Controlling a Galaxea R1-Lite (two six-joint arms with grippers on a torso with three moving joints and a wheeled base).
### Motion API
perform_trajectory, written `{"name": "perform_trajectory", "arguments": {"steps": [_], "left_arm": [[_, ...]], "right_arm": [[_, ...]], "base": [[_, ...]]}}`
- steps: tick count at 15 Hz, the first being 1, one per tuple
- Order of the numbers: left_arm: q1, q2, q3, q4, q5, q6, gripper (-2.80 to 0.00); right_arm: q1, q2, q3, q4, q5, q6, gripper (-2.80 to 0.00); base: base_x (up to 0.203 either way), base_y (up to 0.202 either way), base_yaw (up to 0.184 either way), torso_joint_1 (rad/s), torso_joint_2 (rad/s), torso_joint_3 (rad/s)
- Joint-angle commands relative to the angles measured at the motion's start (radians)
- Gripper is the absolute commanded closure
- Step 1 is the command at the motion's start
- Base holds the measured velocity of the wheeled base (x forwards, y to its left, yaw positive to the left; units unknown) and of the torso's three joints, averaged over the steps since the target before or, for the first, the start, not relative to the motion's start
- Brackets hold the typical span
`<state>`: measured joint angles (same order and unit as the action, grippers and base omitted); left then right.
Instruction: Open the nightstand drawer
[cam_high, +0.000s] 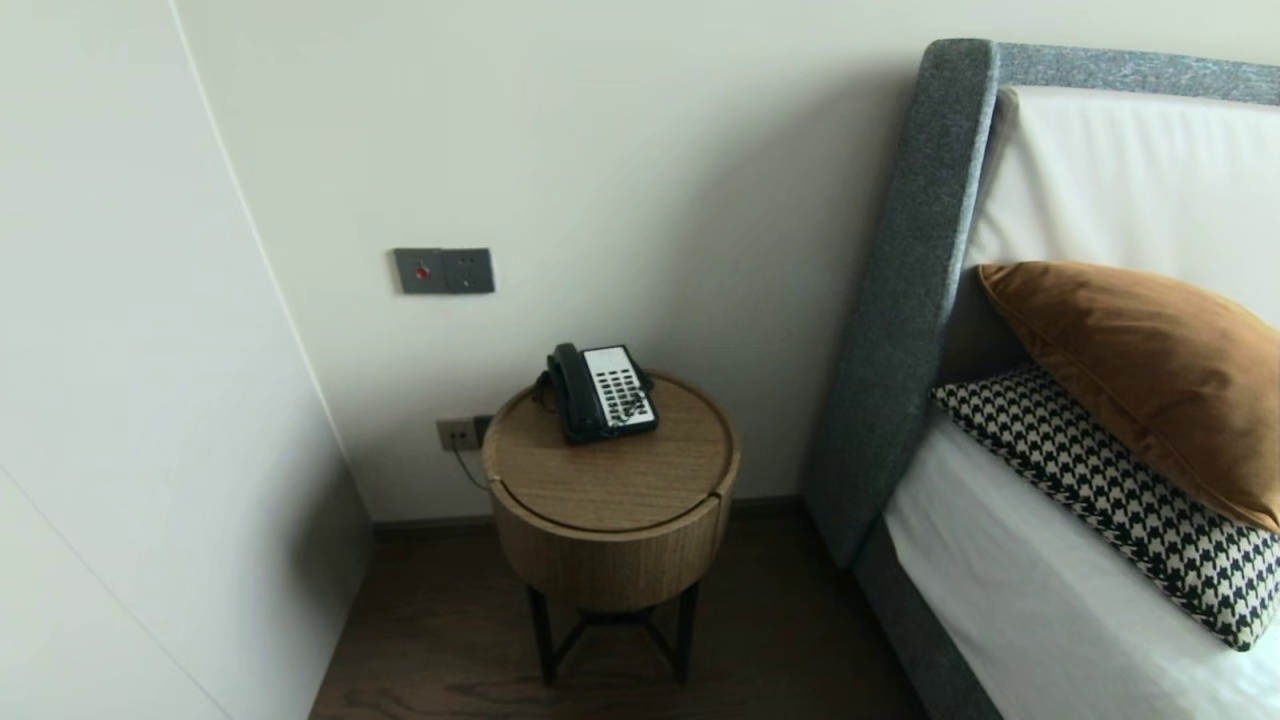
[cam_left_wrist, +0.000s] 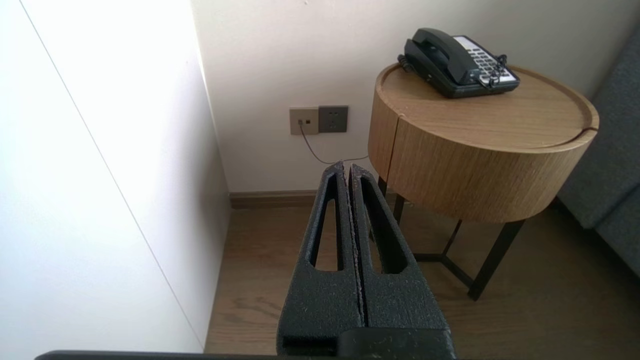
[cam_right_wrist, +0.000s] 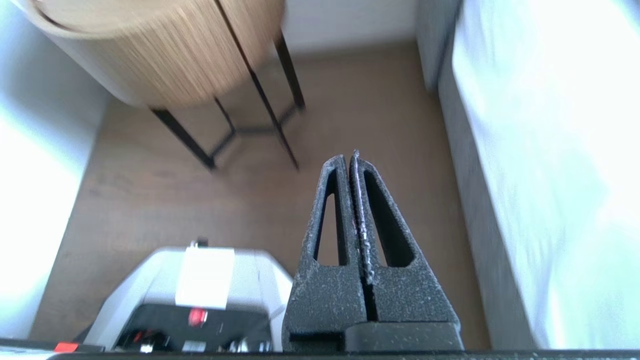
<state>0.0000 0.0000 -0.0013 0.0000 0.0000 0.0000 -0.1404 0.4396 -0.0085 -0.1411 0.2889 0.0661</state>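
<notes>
Left fingers (cam_left_wrist: 325, 300) and right fingers (cam_right_wrist: 325, 300) both pressed together, empty; telephone (cam_high: 602, 392) sits mid-frame on the round worktop (cam_high: 610, 480)

The left gripper (cam_left_wrist: 347, 167) has its two black fingers pressed flat together, holding nothing, and points forward and slightly down. The right gripper (cam_right_wrist: 349, 159) is likewise closed and empty, angled forward and moderately downward above the robot's grey base (cam_right_wrist: 200, 280).
</notes>
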Motion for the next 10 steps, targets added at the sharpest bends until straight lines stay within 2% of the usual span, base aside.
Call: {"name": "perform_trajectory", "arguments": {"steps": [1,5,9,10], "left_arm": [[0.000,0.000,0.001,-0.001,0.000,0.000,0.00],[0.001,0.000,0.000,0.000,0.000,0.000,0.00],[0.000,0.000,0.000,0.000,0.000,0.000,0.00],[0.000,-0.001,0.000,0.000,0.000,0.000,0.00]], "right_arm": [[0.037,-0.137,-0.006,0.016,0.000,0.000,0.00],[0.131,-0.258,-0.028,0.098,-0.014,-0.006,0.00],[0.134,-0.359,-0.047,0.165,-0.063,-0.036,0.00],[0.133,-0.387,-0.049,0.189,-0.118,-0.037,0.00]], "base": [[0.000,0.000,0.000,0.000,0.00,0.000],[0.000,0.000,0.000,0.000,0.00,0.000],[0.000,0.000,0.000,0.000,0.00,0.000],[0.000,0.000,0.000,0.000,0.00,0.000]]}}
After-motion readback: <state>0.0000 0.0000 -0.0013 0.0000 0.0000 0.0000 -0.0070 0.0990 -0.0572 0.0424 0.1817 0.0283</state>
